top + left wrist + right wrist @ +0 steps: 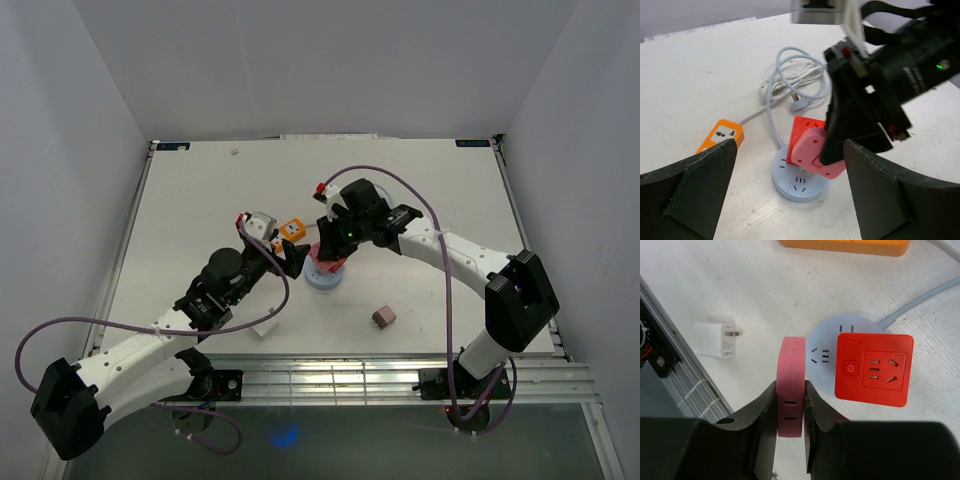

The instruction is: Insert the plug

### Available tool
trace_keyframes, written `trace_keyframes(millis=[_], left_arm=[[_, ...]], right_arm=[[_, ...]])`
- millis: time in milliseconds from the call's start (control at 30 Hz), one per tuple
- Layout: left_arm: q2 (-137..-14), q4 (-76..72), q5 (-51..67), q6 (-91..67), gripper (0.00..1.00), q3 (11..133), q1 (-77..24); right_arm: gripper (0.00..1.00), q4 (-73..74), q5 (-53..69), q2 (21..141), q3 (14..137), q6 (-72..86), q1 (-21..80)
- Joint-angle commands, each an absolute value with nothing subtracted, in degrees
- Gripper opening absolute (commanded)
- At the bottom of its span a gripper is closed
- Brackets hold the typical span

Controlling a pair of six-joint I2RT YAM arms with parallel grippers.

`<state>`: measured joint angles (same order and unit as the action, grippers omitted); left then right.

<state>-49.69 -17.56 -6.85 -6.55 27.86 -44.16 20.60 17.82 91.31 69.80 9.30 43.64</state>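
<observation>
I see the right pincer clamped narrow on the pink plug, a flat, matte plastic slab with rounded corners; it is held edge-on between the two black fingers at the lower middle of the right wrist view, and two short dark slots show on its thin edge. Just right of it in that frame sits the red socket cube; its face is a glossy square with softened corners, a power button at the left and slanted pin slots at the centre. The cube stands on a pale blue round socket disc, smooth and low, with more slots on its uncovered left part. A thin strip of disc shows between plug and cube; I cannot tell whether the plug touches the disc.

The left pincer stands wide and holds nothing; its dark, faintly grainy, wedge-shaped fingers fill the lower left and lower right corners of the left wrist view, with the plug and cube framed between them farther off. An orange power strip, a shiny boxy bar, lies at the middle left; a pale cable loops loosely at the upper centre.

A white charger, a rounded block with metal prongs, lies at the left of the right wrist view on the matte white worktop; a small brownish-pink cube sits right of centre in the top view, well apart from the disc.
</observation>
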Motion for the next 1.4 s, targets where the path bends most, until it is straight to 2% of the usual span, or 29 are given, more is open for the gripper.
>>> trace_keyframes(millis=[0, 200, 300, 667, 1367], left_arm=[[-50.3, -12.7, -12.8, -15.5, 0.98, 30.6, -40.8], [-55.1, -7.0, -6.3, -26.2, 0.98, 32.9, -29.7], [-55.6, -8.8, -3.3, -27.1, 0.98, 32.0, -27.9], [-62.3, -9.1, -0.6, -28.4, 0.98, 33.0, -26.2], [-67.2, -9.7, 2.7, -27.6, 0.98, 33.3, -25.9]], right_arm=[[0.08, 22.3, 17.8, 92.4, 73.9, 5.1, 43.9], [0.08, 25.0, 17.8, 94.9, 75.8, 3.6, 43.8], [0.08, 25.0, 17.9, 96.1, 75.8, 3.7, 43.8], [0.08, 26.5, 15.9, 99.3, 77.4, 3.6, 44.9], [0.08, 29.6, 7.2, 103.3, 80.9, 3.5, 47.4]])
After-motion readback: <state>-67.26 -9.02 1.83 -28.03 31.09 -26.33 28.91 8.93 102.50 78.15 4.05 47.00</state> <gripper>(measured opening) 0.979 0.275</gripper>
